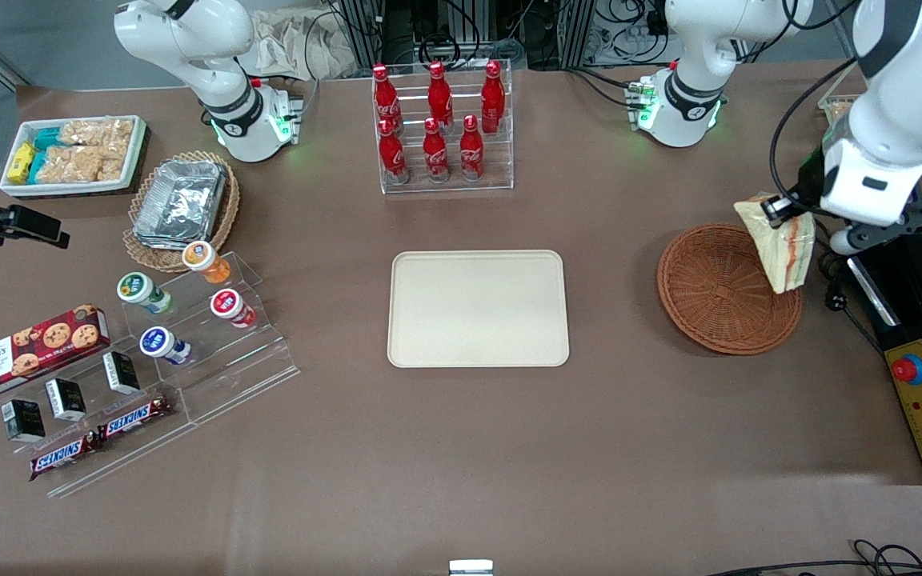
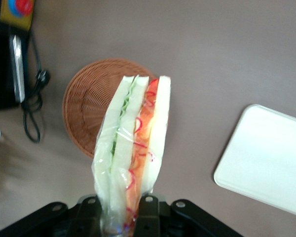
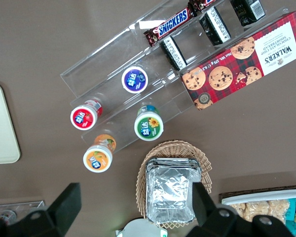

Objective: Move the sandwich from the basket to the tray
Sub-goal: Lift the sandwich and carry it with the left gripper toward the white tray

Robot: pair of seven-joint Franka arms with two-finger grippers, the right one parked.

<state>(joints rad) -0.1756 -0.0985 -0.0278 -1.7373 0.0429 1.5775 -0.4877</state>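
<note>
My left gripper is shut on the sandwich, a plastic-wrapped wedge of white bread with orange-red and green filling. It holds the wedge in the air above the reddish-brown round basket, over the rim toward the working arm's end. In the left wrist view the sandwich hangs between the two black fingers, with the empty basket below it. The cream-beige tray lies flat and bare at the table's middle; it also shows in the left wrist view.
A rack of red cola bottles stands farther from the camera than the tray. A black control box with a red button and cables lies beside the basket. Toward the parked arm's end are a tan basket of foil containers, yoghurt cups and snack boxes.
</note>
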